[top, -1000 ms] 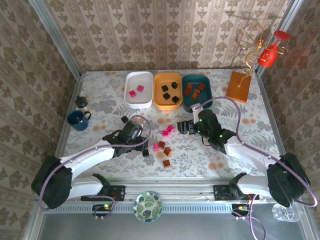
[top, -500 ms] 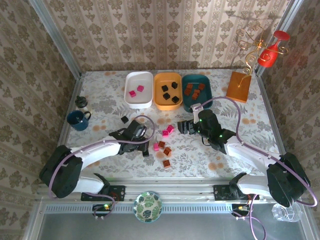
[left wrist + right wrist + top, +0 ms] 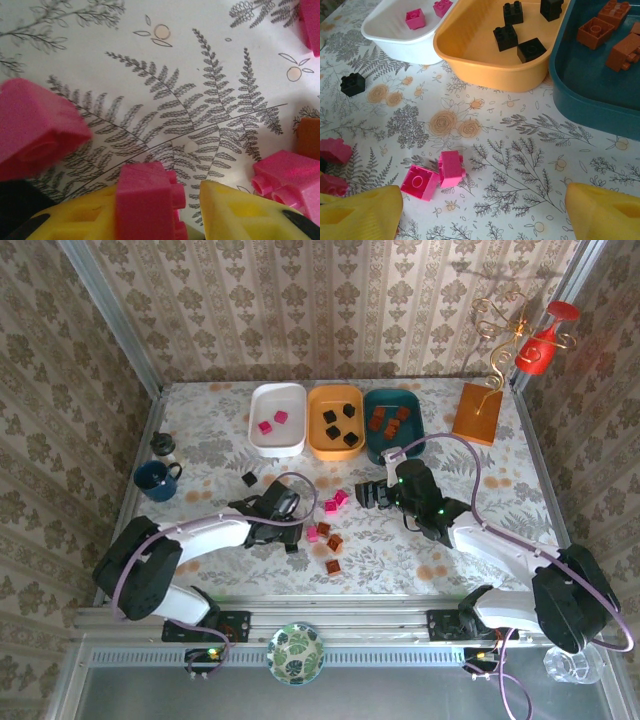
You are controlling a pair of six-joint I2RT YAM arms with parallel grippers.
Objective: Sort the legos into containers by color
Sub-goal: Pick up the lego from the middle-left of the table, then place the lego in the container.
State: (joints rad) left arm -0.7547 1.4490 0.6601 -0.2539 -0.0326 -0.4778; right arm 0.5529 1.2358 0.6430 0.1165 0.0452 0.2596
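Pink lego (image 3: 145, 200) sits off-centre between the left jaws; clamped or not can't be told, so it could get dropped when lifted. Right jaws are spread wide, empty.

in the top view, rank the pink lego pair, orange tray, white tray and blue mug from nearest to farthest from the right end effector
From the right end effector, top external view:
1. pink lego pair, on the table just to its left
2. orange tray, behind it, middle of the tray row
3. white tray, back and farther left
4. blue mug, far left side of the table
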